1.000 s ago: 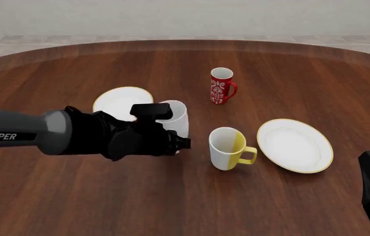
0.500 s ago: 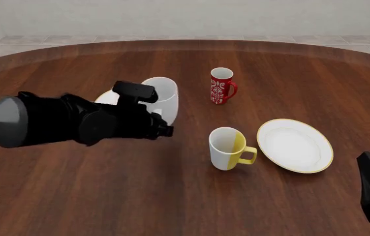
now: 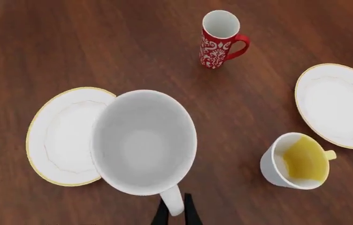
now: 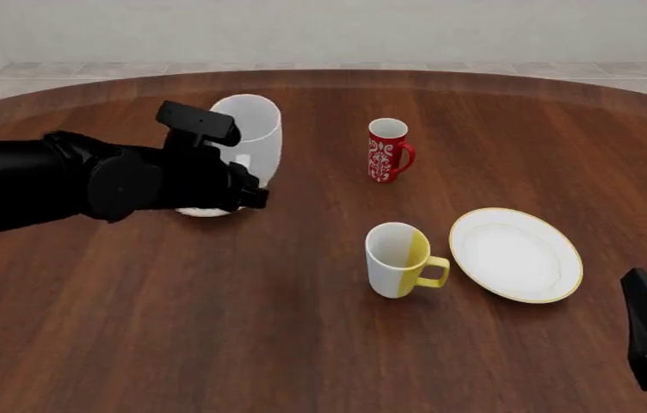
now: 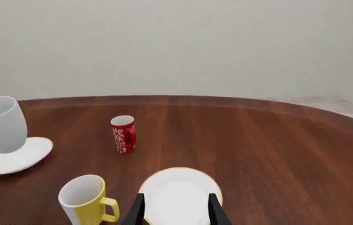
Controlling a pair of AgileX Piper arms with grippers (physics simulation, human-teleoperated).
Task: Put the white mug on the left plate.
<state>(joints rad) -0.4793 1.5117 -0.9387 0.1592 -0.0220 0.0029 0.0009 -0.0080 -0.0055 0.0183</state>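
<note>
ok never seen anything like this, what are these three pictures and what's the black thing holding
These are simulator renders of two robot arms at a round wooden table. One picture comes from a fixed camera behind the arms; the other two come from cameras mounted just behind each gripper. The left gripper is shut on the handle of the white mug, holding it in the air, partly over the left plate. The right gripper is open and holds nothing. Also on the table: a red patterned mug, a white-and-yellow mug and a second plate.

Glossy white mug (image 4: pixel 250 129) (ceramic-looking), polished wood table (image 4: pixel 186 327)
</note>
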